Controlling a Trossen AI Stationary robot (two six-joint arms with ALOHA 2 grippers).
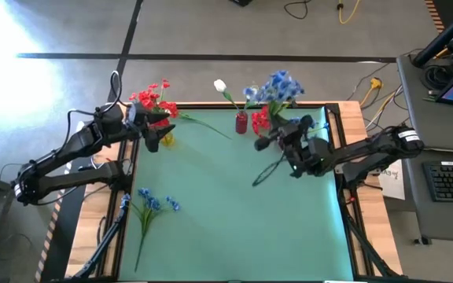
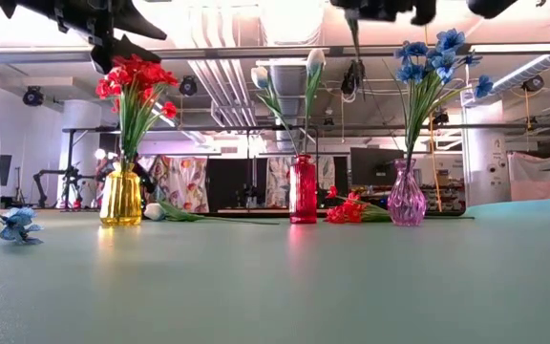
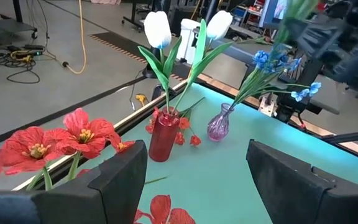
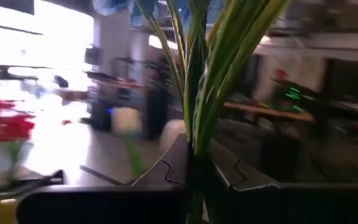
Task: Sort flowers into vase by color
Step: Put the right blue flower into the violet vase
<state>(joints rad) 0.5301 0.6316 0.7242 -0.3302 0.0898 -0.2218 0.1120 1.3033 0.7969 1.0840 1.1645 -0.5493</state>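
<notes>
My right gripper [image 1: 278, 140] is raised near the far right and shut on a blue flower [image 4: 114, 6], next to the purple vase [image 2: 407, 196], which has blue flowers [image 2: 433, 57] in it. White flowers [image 2: 285, 76] stand in the red vase [image 1: 241, 122], red flowers [image 2: 137, 81] in the yellow vase [image 2: 120, 198]. My left gripper [image 3: 197, 186] hangs open above the red flowers, touching nothing I can see. A blue flower [image 1: 152, 204], a white flower [image 2: 156, 212] and a red flower [image 2: 347, 210] lie flat on the mat. My right gripper pinches the blue flower's green stem and leaves [image 4: 197, 140] between its two shut fingers. The stem rises out of the fingers with the bloom at its top, lifted clear of the table. How far along the stem the hold is cannot be seen.
The three vases stand in a row along the far edge of the green mat [image 1: 234, 212]. The mat's middle and near right part are bare. A dark cable loop [image 1: 266, 169] hangs under my right arm. A desk with a keyboard [image 1: 451, 181] stands to the right.
</notes>
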